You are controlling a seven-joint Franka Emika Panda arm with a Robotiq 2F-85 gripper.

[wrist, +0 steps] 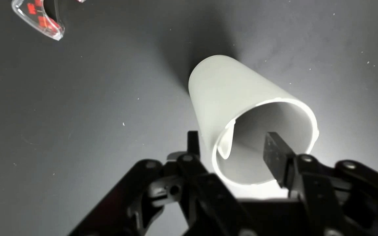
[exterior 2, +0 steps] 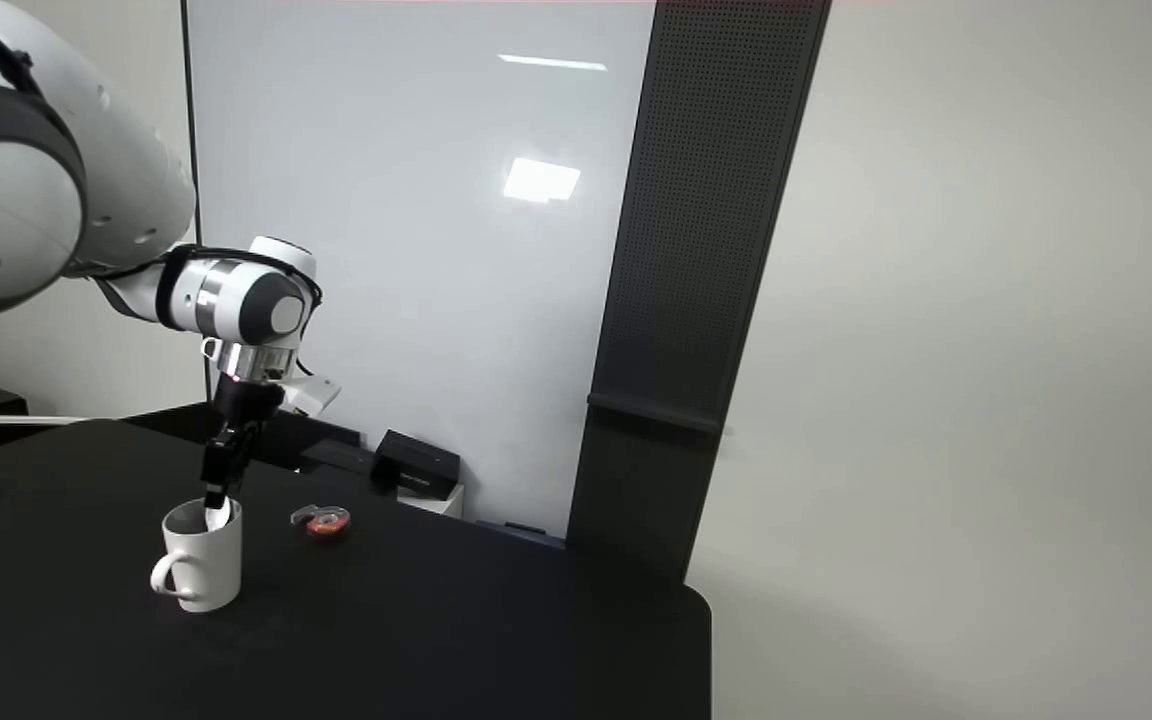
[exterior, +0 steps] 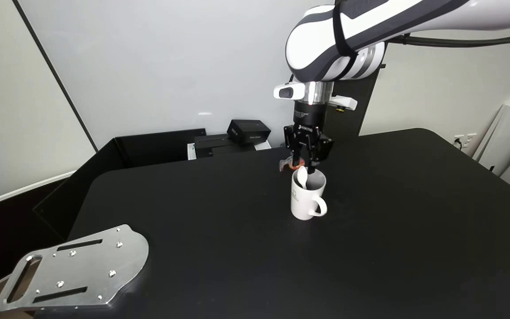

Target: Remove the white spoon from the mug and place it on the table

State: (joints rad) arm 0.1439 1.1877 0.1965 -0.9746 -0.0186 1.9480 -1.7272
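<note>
The white mug (exterior: 303, 204) stands upright on the black table (exterior: 219, 248); it also shows in an exterior view (exterior 2: 218, 572) and in the wrist view (wrist: 228, 85). The white spoon (exterior: 302, 178) leans inside it against the rim, its wide end up at the rim (exterior 2: 218, 516); its lower part is hidden in the mug. My gripper (exterior: 304, 166) points down at the mug's top. In the wrist view the gripper (wrist: 232, 144) is open and empty: one finger lies outside the rim, one over the mug's opening, with the spoon (wrist: 226, 143) between them, apart from both.
A clear and red tape dispenser (exterior 2: 326, 520) lies on the table behind the mug, partly seen in the wrist view (wrist: 43, 19). A grey metal plate with holes (exterior: 86, 266) lies at the table's corner. A black box (exterior: 249, 131) stands beyond the back edge.
</note>
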